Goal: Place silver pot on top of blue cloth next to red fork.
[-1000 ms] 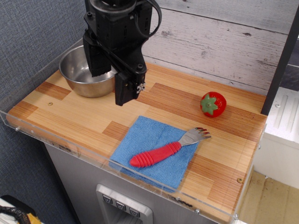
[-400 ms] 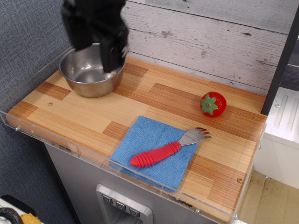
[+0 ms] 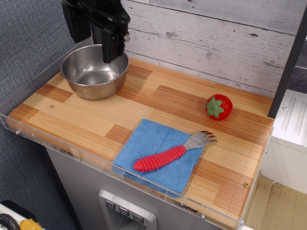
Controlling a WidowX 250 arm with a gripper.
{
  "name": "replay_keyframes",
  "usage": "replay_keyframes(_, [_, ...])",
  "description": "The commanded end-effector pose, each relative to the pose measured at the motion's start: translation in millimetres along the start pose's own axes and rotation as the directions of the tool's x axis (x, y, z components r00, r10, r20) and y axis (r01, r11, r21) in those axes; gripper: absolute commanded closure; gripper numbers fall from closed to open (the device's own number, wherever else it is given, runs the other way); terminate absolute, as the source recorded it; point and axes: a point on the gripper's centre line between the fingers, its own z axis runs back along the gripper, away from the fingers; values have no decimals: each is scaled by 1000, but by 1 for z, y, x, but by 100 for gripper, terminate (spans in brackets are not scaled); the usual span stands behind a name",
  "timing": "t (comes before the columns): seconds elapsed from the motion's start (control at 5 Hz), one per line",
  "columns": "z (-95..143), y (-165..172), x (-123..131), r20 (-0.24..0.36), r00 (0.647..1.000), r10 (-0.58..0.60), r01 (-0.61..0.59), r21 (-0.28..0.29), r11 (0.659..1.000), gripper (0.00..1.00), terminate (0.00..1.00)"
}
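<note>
Silver pot [image 3: 94, 72] was one only, and it stood upright in the far left corner of the wooden table [image 3: 158, 103], close to the clear plastic edge. It was well apart from the blue cloth [image 3: 152, 143], and nothing was seen inside it. One blue cloth lay flat near the front edge of the table. One red fork [image 3: 170, 155] lay on this cloth, with the red handle on the cloth and the silver tines reaching over its right border onto the wood. One red strawberry toy [image 3: 219, 107] stood alone to the right, near the wall. The single black gripper [image 3: 96, 36] hung above the back part of the pot, with two dark fingers [image 3: 109, 43] pointing down and parted. It held nothing. I could not tell if it touched the rim.
</note>
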Motion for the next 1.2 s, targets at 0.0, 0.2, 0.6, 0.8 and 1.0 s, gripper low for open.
replay_keyframes(0.0, [-30, 30, 36, 29, 991, 129, -128, -26, 991, 0, 0])
replay_keyframes(0.2, [-58, 31, 54, 0, 987, 160, -160, -22, 987, 0, 0])
replay_keyframes(0.6, [-100, 27, 70, -50, 982, 181, -182, -1, 983, 0, 0])
replay_keyframes(0.8, [-111, 22, 72, -63, 983, 171, -172, -7, 985, 0, 0])
replay_keyframes(1.0, [-111, 20, 73, -56, 984, 171, -172, -6, 985, 100, 0])
